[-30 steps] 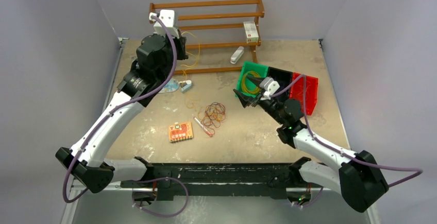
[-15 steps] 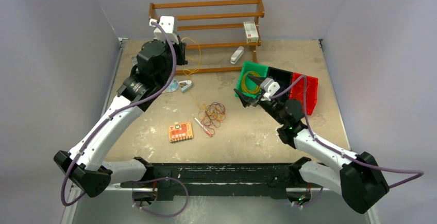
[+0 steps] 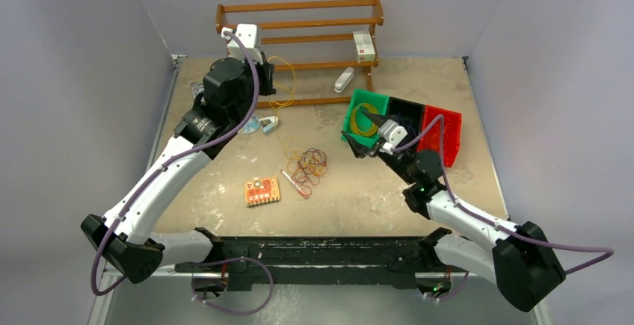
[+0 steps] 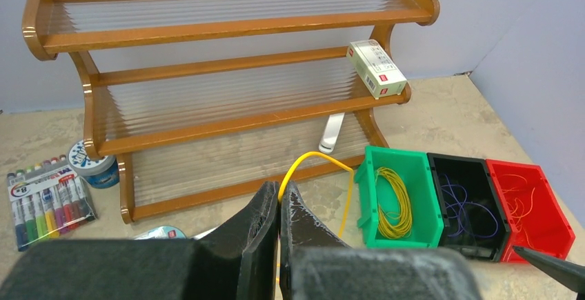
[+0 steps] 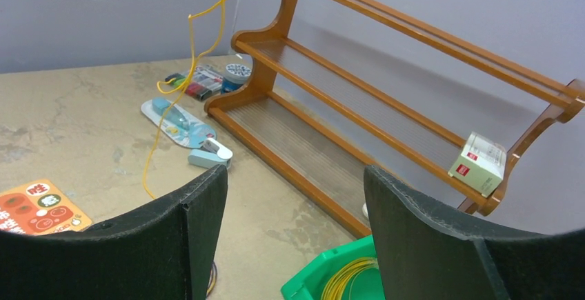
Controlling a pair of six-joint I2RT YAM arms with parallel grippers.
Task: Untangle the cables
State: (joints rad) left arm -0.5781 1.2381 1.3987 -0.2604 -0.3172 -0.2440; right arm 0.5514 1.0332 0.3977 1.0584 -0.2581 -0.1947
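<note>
Nearest the arm bases, an orange card is lying flat on the surface, on the near side of both claws. Just beyond it a red pen is lying beside the tangle of orange-red and dark loops. The tangle is sitting on the surface between the two claws, left of the right claw and near-right of the left claw. Right claw: fingers are standing well apart, gripping nothing, hovering at the near edge of the green bin. Left claw: raised off the surface, fingers are pressing together on the yellow cable. That strand is arching up out of the fingertips, then dropping to the surface and trailing toward the tangle; the join itself is too fine to tell. Beyond the right claw, the green bin is holding a yellow coil. The black bin touching it is holding thin blue strands, and the red bin at the row's right end is holding thin orange strands. Left of the left claw, a marker set and a round tin are lying by the foot of the wooden rack. The rack is standing beyond the left claw, carrying a white box on its middle shelf and a white bar on its lowest.
</note>
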